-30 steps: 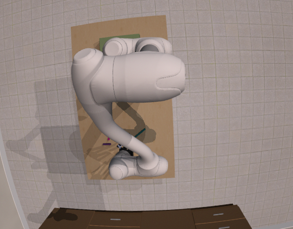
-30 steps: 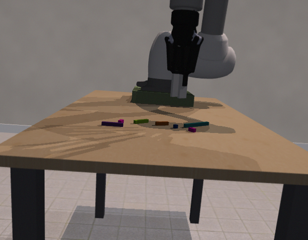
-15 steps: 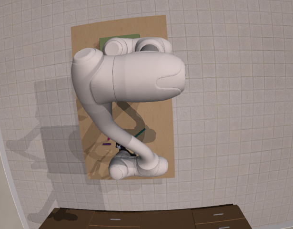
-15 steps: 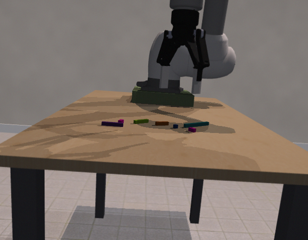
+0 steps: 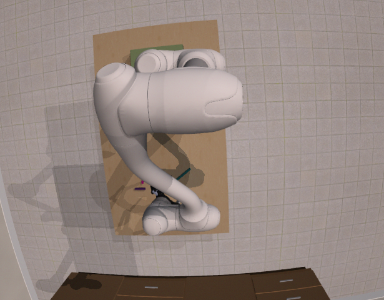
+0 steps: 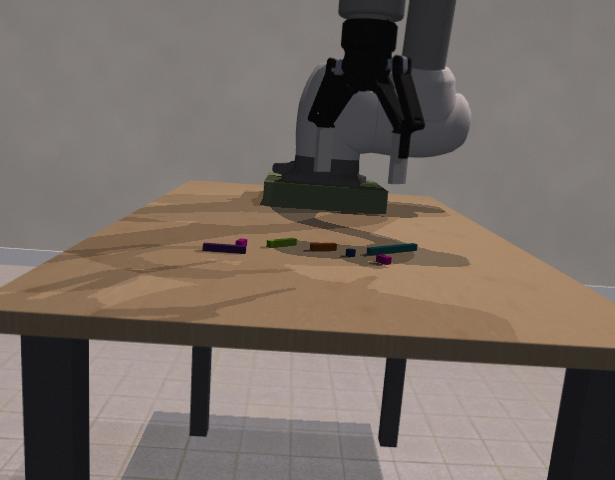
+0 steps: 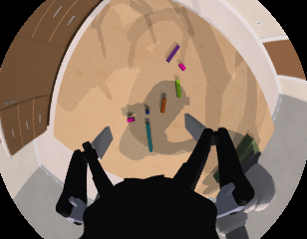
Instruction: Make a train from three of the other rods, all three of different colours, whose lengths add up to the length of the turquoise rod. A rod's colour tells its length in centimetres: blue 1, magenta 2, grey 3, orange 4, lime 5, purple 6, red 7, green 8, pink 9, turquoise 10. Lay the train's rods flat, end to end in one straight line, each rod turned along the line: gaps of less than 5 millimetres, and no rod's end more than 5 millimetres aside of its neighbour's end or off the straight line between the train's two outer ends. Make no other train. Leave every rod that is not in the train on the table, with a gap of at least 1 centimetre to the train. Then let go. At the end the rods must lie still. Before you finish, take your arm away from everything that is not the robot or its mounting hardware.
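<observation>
My gripper is open and empty, high above the table. The turquoise rod lies flat. A small blue rod lies just off its end, with a magenta rod beside them. An orange rod and a lime rod lie apart. A purple rod lies near a second magenta rod. The arm hides several rods in the top view.
The rods lie on the wooden table. The arm's green base block stands at the table's far end in the exterior view. Brown cabinets stand beyond the table.
</observation>
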Controlling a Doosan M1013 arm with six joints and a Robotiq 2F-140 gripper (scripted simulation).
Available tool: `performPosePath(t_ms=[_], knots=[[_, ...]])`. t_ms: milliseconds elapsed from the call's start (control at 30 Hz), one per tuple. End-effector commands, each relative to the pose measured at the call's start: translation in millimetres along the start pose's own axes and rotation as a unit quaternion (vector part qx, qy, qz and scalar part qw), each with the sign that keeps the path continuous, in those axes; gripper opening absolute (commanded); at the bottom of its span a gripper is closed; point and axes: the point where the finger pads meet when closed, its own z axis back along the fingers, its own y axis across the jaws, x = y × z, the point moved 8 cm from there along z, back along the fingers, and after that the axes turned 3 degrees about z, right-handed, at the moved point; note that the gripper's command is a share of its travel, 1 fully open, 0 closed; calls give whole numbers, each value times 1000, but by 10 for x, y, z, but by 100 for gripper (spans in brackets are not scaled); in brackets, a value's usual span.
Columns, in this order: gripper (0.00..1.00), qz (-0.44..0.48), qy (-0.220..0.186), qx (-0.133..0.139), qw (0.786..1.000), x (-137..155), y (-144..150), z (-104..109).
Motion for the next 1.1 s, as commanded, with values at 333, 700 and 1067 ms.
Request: performPosePath(t_ms=[333, 700, 1067], knots=[[100, 205, 0, 0, 979, -14, 68, -31], [100, 368, 0, 0, 930, -25, 124, -57], [100, 540, 0, 0, 842, -36, 188, -86]])
